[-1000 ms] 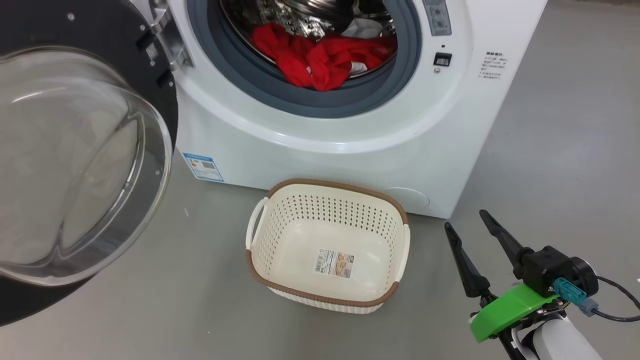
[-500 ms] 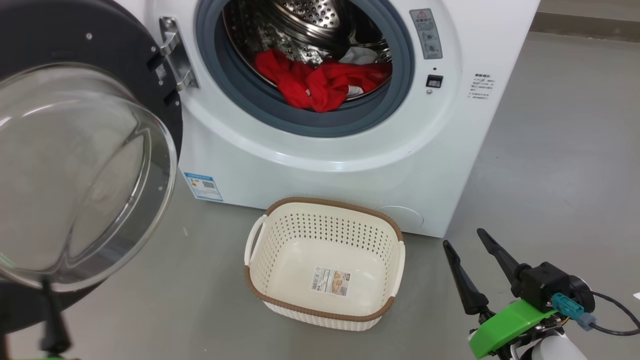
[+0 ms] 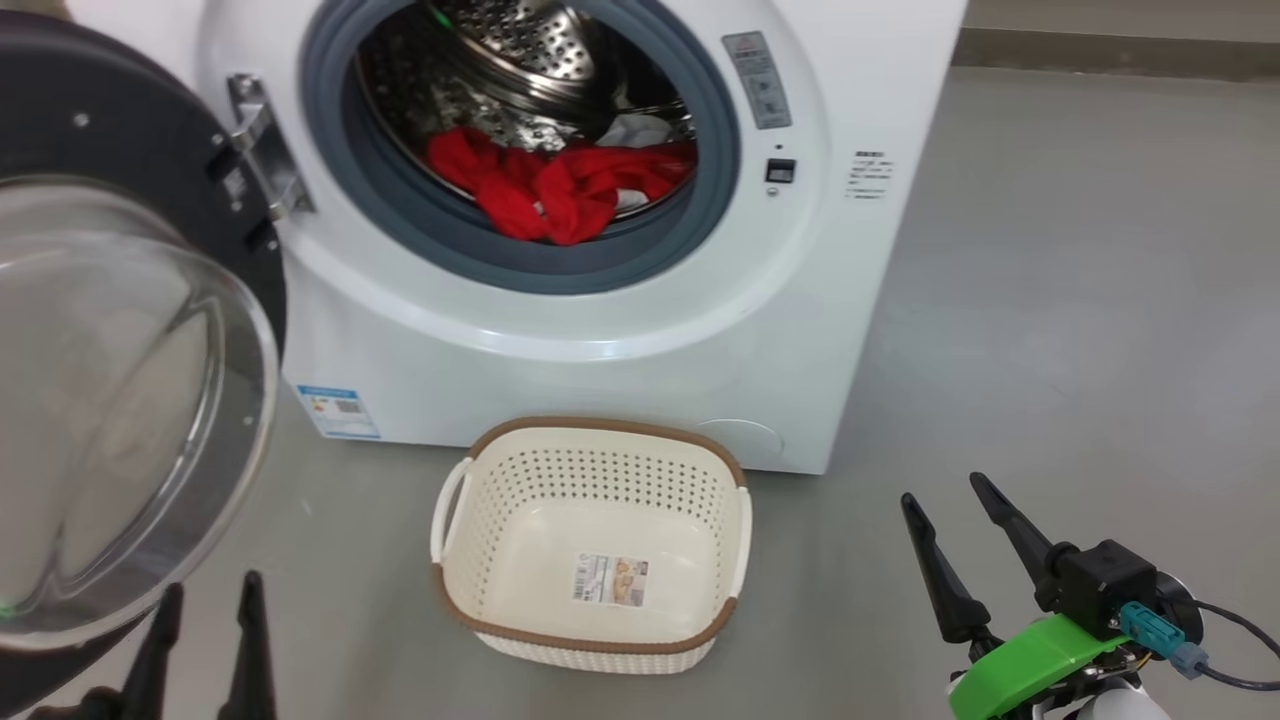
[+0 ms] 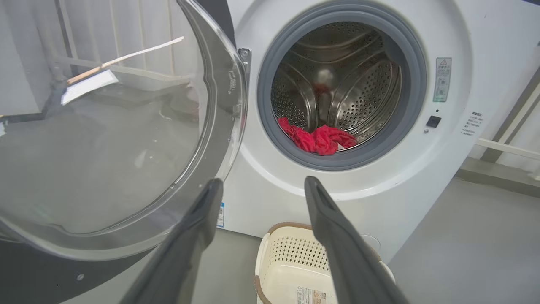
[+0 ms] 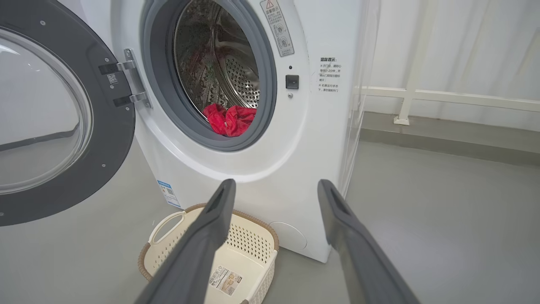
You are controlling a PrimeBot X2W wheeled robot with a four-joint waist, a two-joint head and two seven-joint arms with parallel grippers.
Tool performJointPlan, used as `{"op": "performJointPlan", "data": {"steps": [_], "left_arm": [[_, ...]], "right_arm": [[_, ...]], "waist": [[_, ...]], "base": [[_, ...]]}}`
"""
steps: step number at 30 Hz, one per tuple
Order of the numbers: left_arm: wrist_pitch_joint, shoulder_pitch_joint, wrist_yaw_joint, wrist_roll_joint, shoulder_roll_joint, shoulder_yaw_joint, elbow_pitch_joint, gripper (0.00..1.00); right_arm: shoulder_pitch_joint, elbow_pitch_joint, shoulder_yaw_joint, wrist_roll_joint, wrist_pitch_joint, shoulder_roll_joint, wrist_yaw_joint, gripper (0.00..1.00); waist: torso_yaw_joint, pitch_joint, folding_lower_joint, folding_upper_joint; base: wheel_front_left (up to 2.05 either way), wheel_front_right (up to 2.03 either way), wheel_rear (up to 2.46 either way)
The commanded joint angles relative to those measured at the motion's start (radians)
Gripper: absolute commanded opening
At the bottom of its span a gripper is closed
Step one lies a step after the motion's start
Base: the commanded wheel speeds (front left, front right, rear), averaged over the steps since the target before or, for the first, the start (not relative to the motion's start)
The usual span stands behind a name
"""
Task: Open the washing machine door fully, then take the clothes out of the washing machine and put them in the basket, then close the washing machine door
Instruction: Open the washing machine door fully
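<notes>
The white washing machine [image 3: 560, 330] stands with its black round door [image 3: 110, 400] swung open to the left, glass bowl bulging toward me. Red clothes [image 3: 545, 185] with some white cloth lie at the drum's front lip, also seen as clothes [image 4: 318, 138] and clothes [image 5: 230, 119]. The cream basket [image 3: 590, 545] sits on the floor in front of the machine, holding nothing but its label. My left gripper [image 3: 205, 590] is open at the lower left, just under the door's rim. My right gripper [image 3: 945, 495] is open at the lower right, apart from the basket.
Grey floor [image 3: 1080, 300] stretches to the right of the machine. A white rail and pale wall [image 5: 447, 99] run behind the machine on that side. The open door [image 4: 105, 126] takes up the space left of the basket.
The head camera has tilted and turned, shifting the whole scene left and down. My left gripper has come into the lower left corner, with its fingers apart. The right gripper has moved a little farther right from the basket.
</notes>
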Motion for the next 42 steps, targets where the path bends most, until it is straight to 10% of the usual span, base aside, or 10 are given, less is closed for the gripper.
{"op": "performJointPlan", "data": {"steps": [1,42], "left_arm": [[-0.008,-0.004,0.001,-0.010,0.028,0.013,-0.039,1.00],[-0.008,0.021,0.001,-0.068,0.068,-0.087,-0.087,1.00]], "right_arm": [[-0.009,-0.028,0.009,0.003,-0.009,-0.001,0.006,1.00],[0.019,-0.071,-0.078,-0.015,-0.009,0.006,0.006,1.00]], "waist": [[-0.039,0.000,0.0000,0.0000],[-0.255,0.018,0.0000,0.0000]], "base": [[0.00,0.00,0.00],[0.00,0.00,0.00]]}}
